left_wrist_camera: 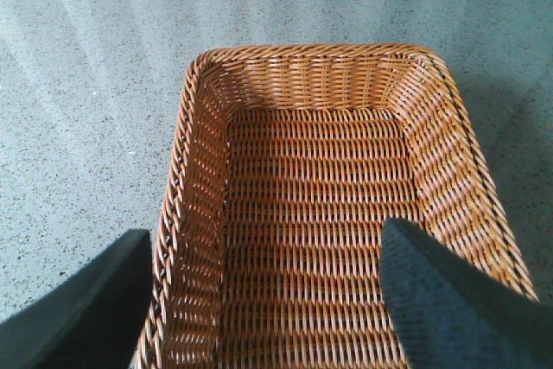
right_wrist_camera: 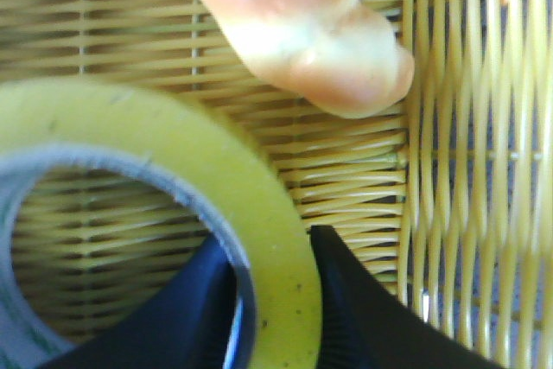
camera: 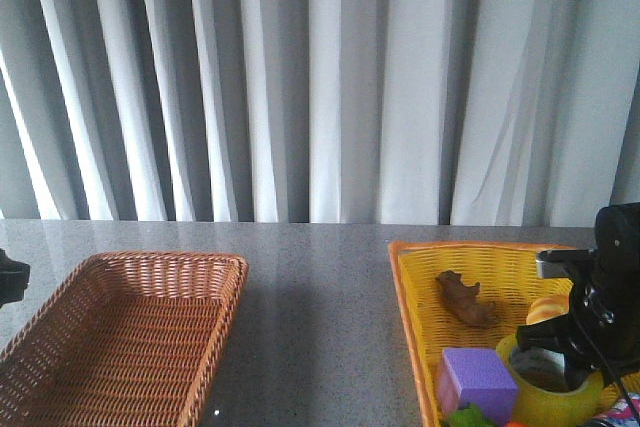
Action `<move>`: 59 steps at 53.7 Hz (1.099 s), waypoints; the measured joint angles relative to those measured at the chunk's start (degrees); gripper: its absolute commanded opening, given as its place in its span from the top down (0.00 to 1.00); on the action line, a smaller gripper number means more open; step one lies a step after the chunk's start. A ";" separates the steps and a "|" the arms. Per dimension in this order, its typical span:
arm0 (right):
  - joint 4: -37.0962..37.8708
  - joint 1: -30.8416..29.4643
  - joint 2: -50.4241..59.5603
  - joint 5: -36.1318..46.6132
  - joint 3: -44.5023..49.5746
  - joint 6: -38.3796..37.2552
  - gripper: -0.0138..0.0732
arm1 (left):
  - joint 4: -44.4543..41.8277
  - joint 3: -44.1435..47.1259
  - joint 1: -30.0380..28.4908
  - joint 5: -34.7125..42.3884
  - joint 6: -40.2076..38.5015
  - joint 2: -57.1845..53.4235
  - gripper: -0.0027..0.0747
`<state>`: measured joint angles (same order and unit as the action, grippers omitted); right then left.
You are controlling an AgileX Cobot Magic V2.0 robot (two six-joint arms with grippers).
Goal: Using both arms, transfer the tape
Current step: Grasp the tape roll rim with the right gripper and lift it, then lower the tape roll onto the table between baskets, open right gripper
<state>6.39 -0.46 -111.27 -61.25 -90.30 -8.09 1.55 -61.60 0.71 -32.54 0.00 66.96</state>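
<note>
At lower right of the front view, the right tool (camera: 560, 367) straddles the tape's (camera: 553, 387) wall inside the yellow basket (camera: 420, 277), apparently clenched on it. Pickup step; next, lift toward centre. The left tool (left_wrist_camera: 259, 300) hangs released over the brown basket (left_wrist_camera: 207, 127).

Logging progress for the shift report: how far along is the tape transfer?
Early stage. Done: the right gripper has reached the tape in the yellow basket, one finger inside the core, one outside the wall. In hand: securing that grasp. Left: lifting, handing to the left gripper, open over the brown basket.
</note>
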 measured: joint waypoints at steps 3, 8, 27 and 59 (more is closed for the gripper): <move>-0.07 0.00 0.00 0.07 -0.06 -0.16 0.74 | 0.00 0.00 0.00 0.00 0.00 0.00 0.30; -0.07 0.00 0.00 0.07 -0.06 -0.21 0.73 | 0.00 0.00 0.00 0.06 0.00 0.00 0.30; -0.12 0.00 -0.47 -9.23 -10.87 2.26 0.72 | 0.00 0.00 0.00 0.31 0.00 0.00 0.30; -9.55 18.09 4.76 -8.50 -29.07 9.89 0.71 | 0.00 0.00 0.00 0.37 0.00 0.00 0.30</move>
<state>-3.17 17.64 -106.52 -69.74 -119.37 1.80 1.55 -61.60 0.71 -32.16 0.00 66.96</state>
